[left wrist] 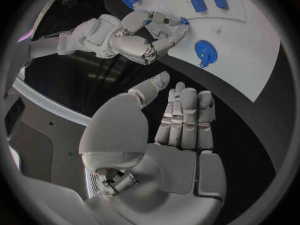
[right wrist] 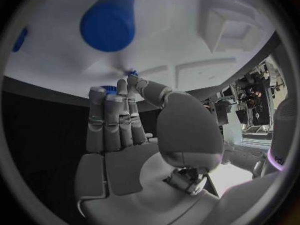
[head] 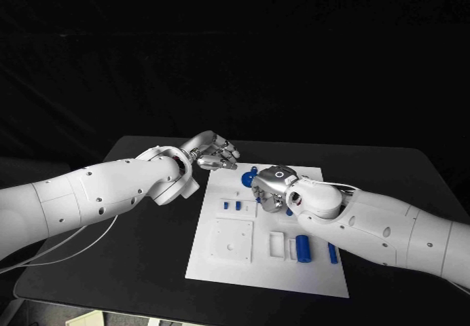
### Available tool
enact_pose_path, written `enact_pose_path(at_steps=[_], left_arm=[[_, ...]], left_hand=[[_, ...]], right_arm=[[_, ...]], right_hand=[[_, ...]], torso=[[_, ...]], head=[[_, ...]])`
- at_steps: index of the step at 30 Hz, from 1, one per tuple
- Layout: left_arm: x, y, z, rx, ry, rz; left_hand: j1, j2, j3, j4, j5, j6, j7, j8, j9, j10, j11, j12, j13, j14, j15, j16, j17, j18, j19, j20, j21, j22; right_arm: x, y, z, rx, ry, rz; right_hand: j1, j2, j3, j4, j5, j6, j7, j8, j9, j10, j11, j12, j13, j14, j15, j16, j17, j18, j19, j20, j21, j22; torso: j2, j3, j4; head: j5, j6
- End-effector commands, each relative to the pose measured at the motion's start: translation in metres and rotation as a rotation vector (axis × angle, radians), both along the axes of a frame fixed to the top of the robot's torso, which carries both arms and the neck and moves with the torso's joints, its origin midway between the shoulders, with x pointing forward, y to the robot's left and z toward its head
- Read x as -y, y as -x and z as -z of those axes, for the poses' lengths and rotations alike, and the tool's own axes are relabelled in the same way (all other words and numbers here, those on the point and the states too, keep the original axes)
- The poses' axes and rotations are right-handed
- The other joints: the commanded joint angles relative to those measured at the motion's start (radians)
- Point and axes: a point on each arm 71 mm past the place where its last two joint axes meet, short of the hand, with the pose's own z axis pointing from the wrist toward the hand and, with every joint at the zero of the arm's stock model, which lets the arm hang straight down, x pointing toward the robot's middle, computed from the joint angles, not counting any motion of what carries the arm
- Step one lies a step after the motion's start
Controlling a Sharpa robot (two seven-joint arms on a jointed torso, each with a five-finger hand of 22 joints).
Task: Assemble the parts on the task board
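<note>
Board: the white board [head: 221, 268] lies in the middle of the black table [head: 137, 272].
Left hand: the left hand [head: 210, 153] hovers over the table just off the board's far left corner; in its wrist view the fingers [left wrist: 184, 117] lie straight and side by side, thumb apart, holding nothing.
Right hand: the right hand [head: 272, 189] is over the far part of the board, fingers pointing down at it; in its wrist view the fingers [right wrist: 112, 117] lie close together with the thumb next to them, and a small blue part [right wrist: 132, 73] shows at the fingertips. Whether it is pinched I cannot tell.
Parts: a round blue part [head: 248, 178] lies on the board just beside the right hand; two small blue parts [head: 233, 203] nearer the middle; a blue cylinder [head: 305, 249] and a thin blue rod [head: 333, 253] at the near right.
Plates: a white square plate [head: 233, 241] and a small white block [head: 277, 244] sit on the board.
</note>
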Motion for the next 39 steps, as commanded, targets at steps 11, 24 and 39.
enact_pose_path(at_steps=[11,24,39], left_arm=[[0.0,0.0,-0.001,0.002,0.007,-0.003],[-0.001,0.0,-0.001,0.002,0.007,-0.007],[-0.001,0.0,-0.001,0.003,0.007,-0.006]], left_hand=[[0.009,0.001,0.005,0.002,0.001,-0.004,0.002,0.003,-0.001,0.002,0.008,-0.007,-0.002,0.008,-0.001,0.005,0.0,0.032,0.008,-0.031,0.004,0.0],[0.008,0.002,0.005,0.003,0.001,-0.005,0.003,0.003,-0.002,0.002,0.008,-0.007,-0.002,0.009,-0.001,0.005,0.001,0.032,0.008,-0.031,0.004,0.0],[0.007,0.001,0.005,0.004,0.0,-0.007,0.003,0.003,-0.003,0.002,0.008,-0.008,-0.002,0.009,0.0,0.005,0.001,0.032,0.008,-0.031,0.004,0.0]], right_arm=[[0.007,-0.001,0.002,-0.002,0.034,0.031],[0.011,-0.002,0.002,-0.005,0.029,0.037],[0.013,0.0,-0.003,0.023,-0.039,0.006]], right_hand=[[-0.02,-0.011,0.009,0.014,0.007,0.007,-0.001,0.003,0.003,0.005,-0.002,-0.008,0.007,-0.001,-0.005,0.003,-0.002,0.038,0.001,-0.004,0.006,0.019],[-0.094,-0.038,-0.045,0.06,-0.006,0.007,-0.003,0.004,0.008,0.006,-0.003,-0.012,0.017,-0.006,-0.006,0.006,-0.002,0.038,-0.002,-0.005,0.011,0.019],[0.006,-0.073,-0.03,0.004,-0.009,-0.077,0.025,-0.033,0.0,0.02,-0.008,-0.006,0.038,-0.014,-0.01,0.005,-0.005,0.038,-0.013,-0.012,0.008,0.017]], torso=[[0.0,0.0003,0.0],[0.0,0.0002,-0.0002],[0.0,0.0003,0.0003]], head=[[-0.002,0.001],[-0.003,0.001],[-0.007,0.006]])
